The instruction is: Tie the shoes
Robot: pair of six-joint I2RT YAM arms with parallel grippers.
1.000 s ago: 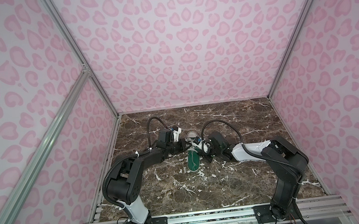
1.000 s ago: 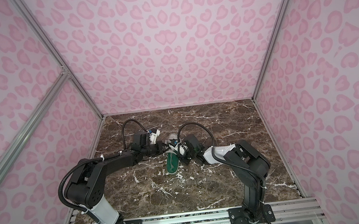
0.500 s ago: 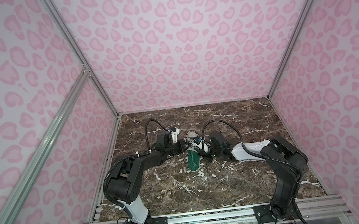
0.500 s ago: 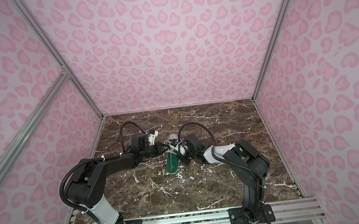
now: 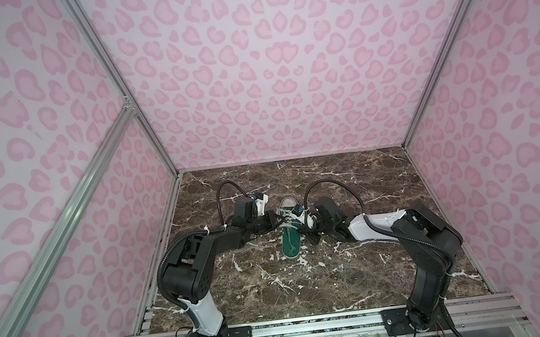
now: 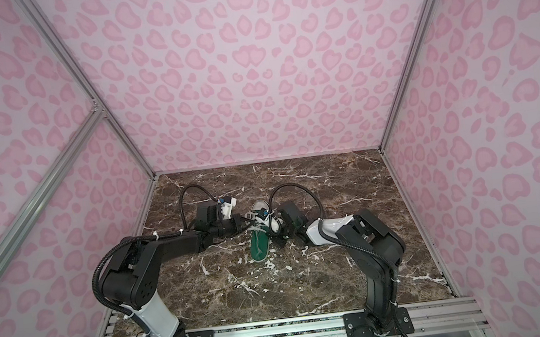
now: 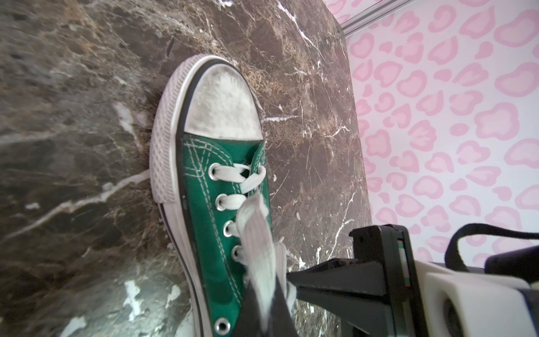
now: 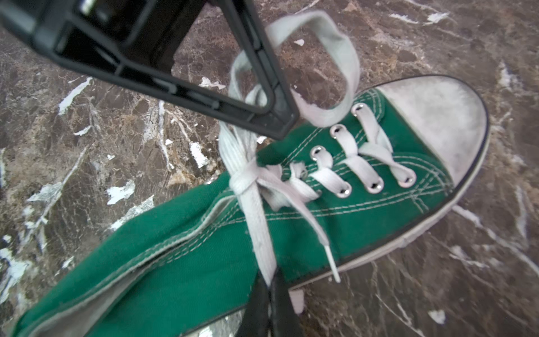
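Note:
A green sneaker (image 5: pixel 291 242) lies mid-table in both top views, with its white toe cap pointing away. My left gripper (image 5: pixel 277 222) comes in from the left, my right gripper (image 5: pixel 304 230) from the right. In the left wrist view the left gripper (image 7: pixel 265 303) is shut on a flat white lace (image 7: pixel 253 230) over the shoe (image 7: pixel 204 204). In the right wrist view the right gripper (image 8: pixel 268 284) is shut on another lace strand (image 8: pixel 256 227). That strand runs from a first knot (image 8: pixel 242 181) above the eyelets. A loose lace loop (image 8: pixel 335 52) hangs around the left gripper's black fingers (image 8: pixel 262 116).
The shoe rests on a brown marble tabletop (image 5: pixel 308 285). Pink patterned walls (image 5: pixel 252 75) close in the left, right and back sides. An aluminium rail (image 5: pixel 313 329) carrying both arm bases runs along the front edge. Black cables (image 5: pixel 332 186) arch over both wrists.
Hardly anything has moved. Both grippers stay shut on the laces at the shoe, and the left wrist has shifted very slightly.

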